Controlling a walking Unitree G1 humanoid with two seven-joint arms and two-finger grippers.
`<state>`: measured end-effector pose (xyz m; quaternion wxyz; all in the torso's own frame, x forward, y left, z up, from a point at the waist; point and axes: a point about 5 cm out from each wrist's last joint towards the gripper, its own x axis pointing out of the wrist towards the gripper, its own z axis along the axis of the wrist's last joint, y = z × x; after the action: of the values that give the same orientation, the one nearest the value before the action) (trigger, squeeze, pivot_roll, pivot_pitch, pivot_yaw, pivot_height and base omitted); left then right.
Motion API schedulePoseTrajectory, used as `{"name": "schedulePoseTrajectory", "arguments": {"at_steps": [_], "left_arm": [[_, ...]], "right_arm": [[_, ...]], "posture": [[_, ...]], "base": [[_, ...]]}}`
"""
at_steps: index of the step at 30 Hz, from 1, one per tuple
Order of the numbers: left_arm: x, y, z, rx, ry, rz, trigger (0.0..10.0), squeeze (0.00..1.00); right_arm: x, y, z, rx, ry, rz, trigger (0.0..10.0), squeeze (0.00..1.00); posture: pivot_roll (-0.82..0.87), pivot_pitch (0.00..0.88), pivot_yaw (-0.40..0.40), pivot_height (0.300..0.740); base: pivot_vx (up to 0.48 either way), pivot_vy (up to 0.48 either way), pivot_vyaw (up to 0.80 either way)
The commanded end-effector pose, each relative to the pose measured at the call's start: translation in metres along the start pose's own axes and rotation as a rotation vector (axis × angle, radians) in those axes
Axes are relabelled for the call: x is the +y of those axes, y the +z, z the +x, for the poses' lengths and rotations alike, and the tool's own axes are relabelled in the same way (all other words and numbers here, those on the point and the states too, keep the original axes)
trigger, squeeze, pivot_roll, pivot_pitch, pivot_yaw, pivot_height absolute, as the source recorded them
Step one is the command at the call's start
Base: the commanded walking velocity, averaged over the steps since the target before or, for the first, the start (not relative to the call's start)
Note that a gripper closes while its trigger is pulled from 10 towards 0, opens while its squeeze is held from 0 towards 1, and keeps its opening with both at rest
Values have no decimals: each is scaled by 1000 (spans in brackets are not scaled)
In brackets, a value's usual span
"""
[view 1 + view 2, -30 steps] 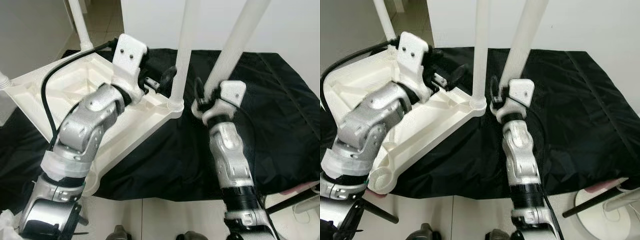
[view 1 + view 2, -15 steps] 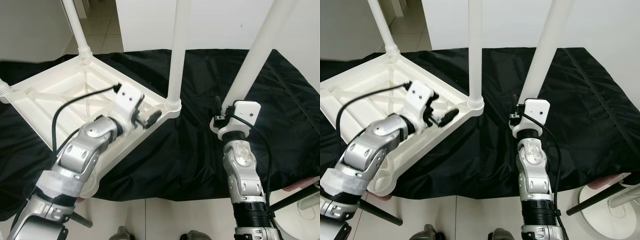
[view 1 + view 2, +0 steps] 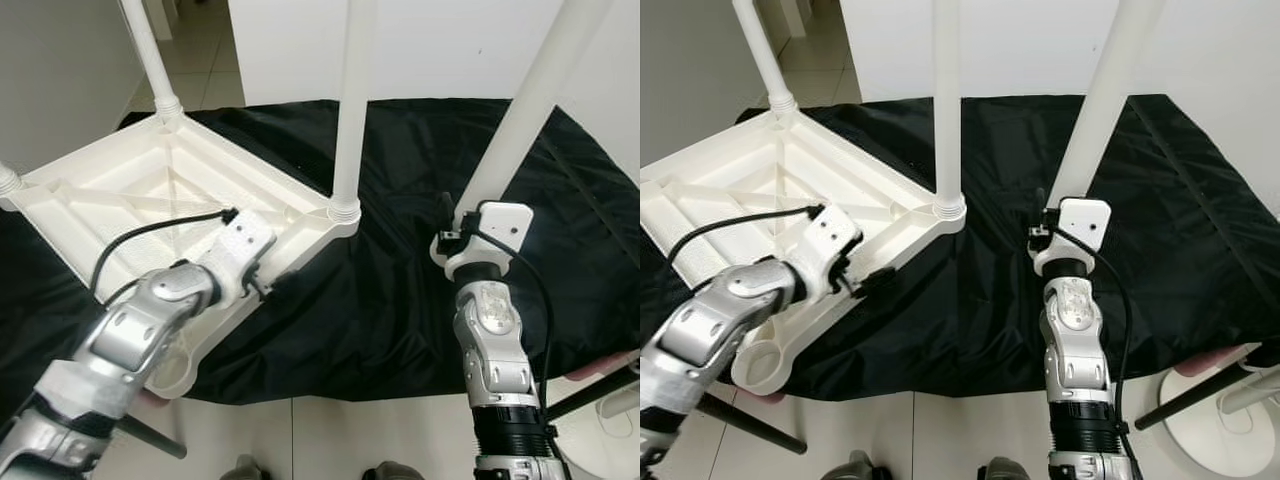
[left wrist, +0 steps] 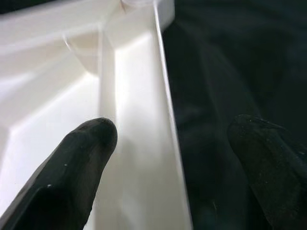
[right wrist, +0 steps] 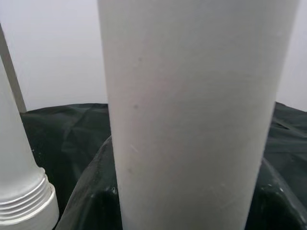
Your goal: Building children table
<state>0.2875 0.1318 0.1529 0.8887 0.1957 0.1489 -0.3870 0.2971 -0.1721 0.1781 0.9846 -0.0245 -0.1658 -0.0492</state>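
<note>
You see black cloth [image 3: 400, 300] spread over a table on pale tiled floor [image 3: 330, 440]. White wall [image 3: 440, 50] behind. Round white stand base [image 3: 1215, 430] at floor's right edge.

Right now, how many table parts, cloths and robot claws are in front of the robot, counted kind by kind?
White table legs: 4
White tabletop, upside down: 1
Black cloth: 1
Grippers, left gripper and right gripper: 2
Total: 8
</note>
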Motion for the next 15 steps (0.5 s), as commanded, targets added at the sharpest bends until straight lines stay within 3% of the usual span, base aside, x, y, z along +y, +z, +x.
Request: {"name": "schedulePoseTrajectory", "arguments": {"at_steps": [1,7,15], "left_arm": [[0,-2,-4,22,-5,7,10000,0],[3,-6,-21,29,-15,21,10000,0],[3,-22,-28,114,-8,4,10000,0]], "right_arm": [[2,4,1,-21,3,-5,10000,0],[1,4,2,-21,1,-7,10000,0],[2,4,3,-20,14,-13,10000,0]], "posture": [[-79,6,77,740],[-75,2,74,740],[-72,0,76,740]], "base": [[0,0,0],[0,0,0],[0,0,0]]}}
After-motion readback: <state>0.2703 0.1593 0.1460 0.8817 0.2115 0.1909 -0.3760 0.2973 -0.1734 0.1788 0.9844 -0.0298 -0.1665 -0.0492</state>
